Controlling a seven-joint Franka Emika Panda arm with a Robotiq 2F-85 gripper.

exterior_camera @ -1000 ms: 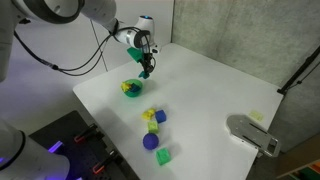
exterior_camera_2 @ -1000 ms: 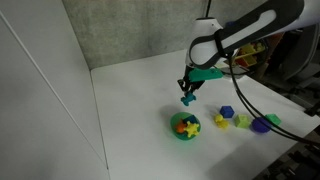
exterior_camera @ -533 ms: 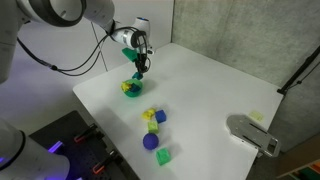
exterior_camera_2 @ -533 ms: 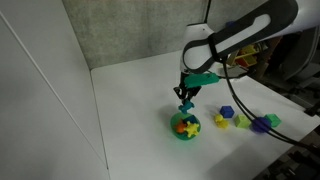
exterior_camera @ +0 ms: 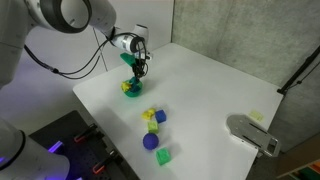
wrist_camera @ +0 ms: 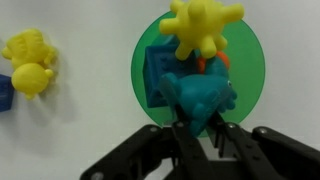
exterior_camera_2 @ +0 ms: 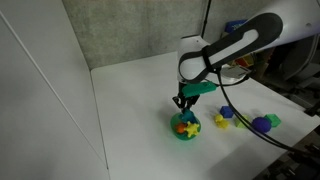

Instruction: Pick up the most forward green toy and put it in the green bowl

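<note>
Bright, even light; soft wrist-view blur

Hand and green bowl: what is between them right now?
The teal-green toy, pinched in the hand, hangs over the green bowl; the wrist view shows it.

Toy (wrist_camera: 203,98) in claw (wrist_camera: 204,128) directly over bowl (wrist_camera: 141,60), star (wrist_camera: 200,27) inside bowl, blocks (exterior_camera: 153,118) on table (exterior_camera: 220,80) well apart

My Panda arm (exterior_camera: 70,12) stretched out, wrist bent downward, gripper (exterior_camera_2: 183,103) pointing straight down, jaws pinched on the teal-green toy (wrist_camera: 200,100)
</note>
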